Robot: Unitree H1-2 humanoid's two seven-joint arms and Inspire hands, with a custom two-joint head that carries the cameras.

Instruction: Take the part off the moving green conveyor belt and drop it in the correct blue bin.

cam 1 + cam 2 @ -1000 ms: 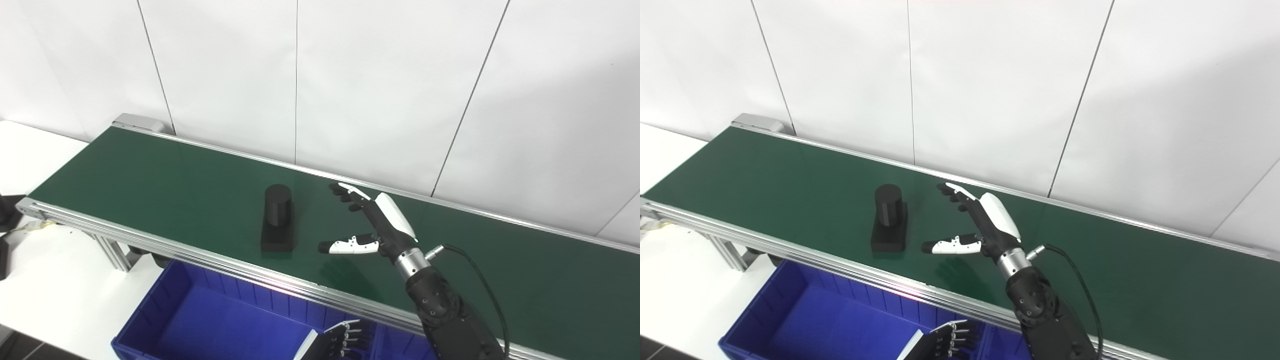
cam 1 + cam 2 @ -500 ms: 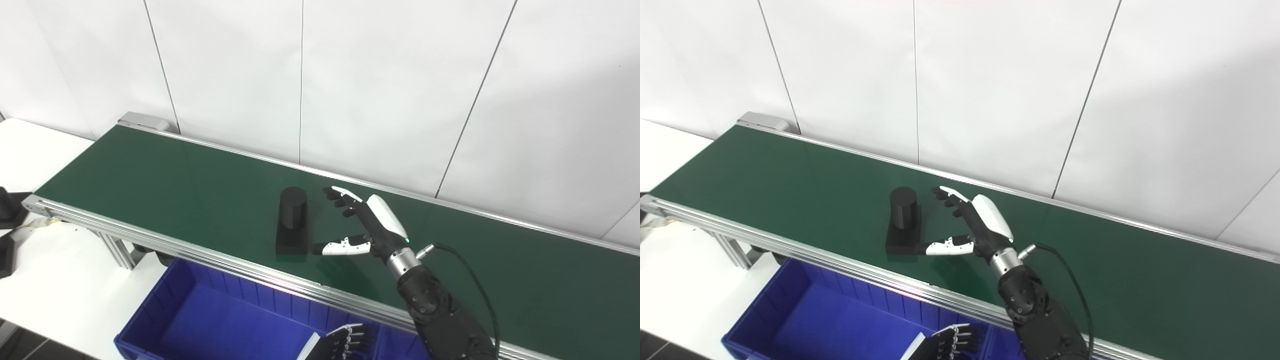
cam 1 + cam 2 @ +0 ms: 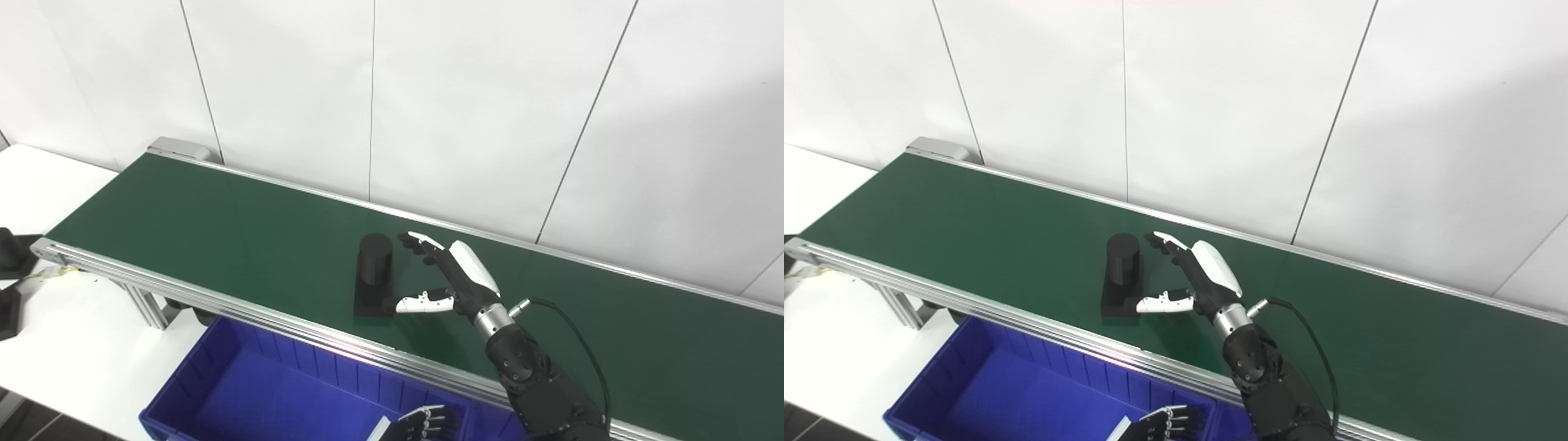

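You had the long green conveyor belt (image 3: 184, 220) running slantwise between matte aluminium rails, its surface smooth and faintly glossy. Below its near rail sat the blue bin (image 3: 257, 392), a moulded plastic tub with ribbed walls; the part of its floor you could see held nothing. On the belt stood the part (image 3: 373, 275): a dull black block with a short upright cylinder at its far end. Your right hand (image 3: 450, 278) was spread wide beside it, fingers (image 3: 419, 242) just by the cylinder, thumb tip at the block's near corner, nothing gripped yet. A second before, part and hand were clearly apart; that gap had closed. Your left hand (image 3: 422, 424) waited low over the bin, fingers loosely curled, holding nothing.
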